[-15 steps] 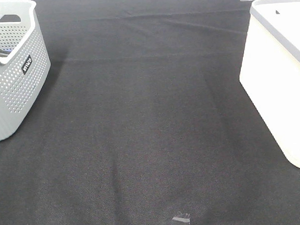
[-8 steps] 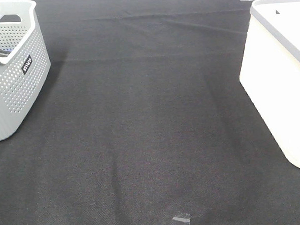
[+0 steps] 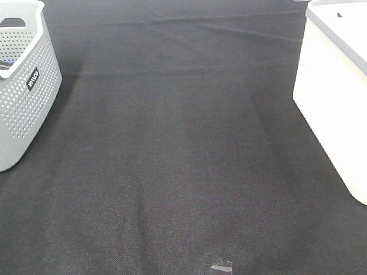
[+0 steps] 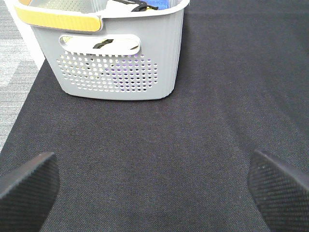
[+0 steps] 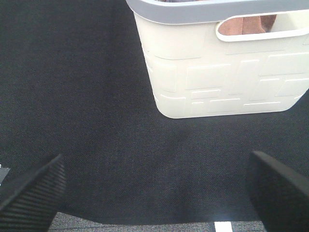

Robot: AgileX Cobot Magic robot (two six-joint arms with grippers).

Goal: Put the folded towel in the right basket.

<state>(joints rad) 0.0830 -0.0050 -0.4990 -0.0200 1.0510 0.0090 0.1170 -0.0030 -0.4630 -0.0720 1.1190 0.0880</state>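
The white right basket (image 3: 339, 96) stands at the right edge of the black cloth table. In the right wrist view the basket (image 5: 212, 82) shows a pinkish-brown cloth (image 5: 246, 25) through its handle slot; it looks like the towel lying inside. My right gripper (image 5: 154, 191) is open and empty, well above the table, a short way in front of this basket. My left gripper (image 4: 154, 188) is open and empty, facing the grey left basket (image 4: 116, 58). Neither gripper shows in the exterior high view.
The grey perforated left basket (image 3: 16, 83) with a yellow handle (image 4: 58, 19) holds several items. A strip of tape (image 3: 219, 269) lies near the table's front edge. The black table cloth (image 3: 184, 149) spans the space between the baskets.
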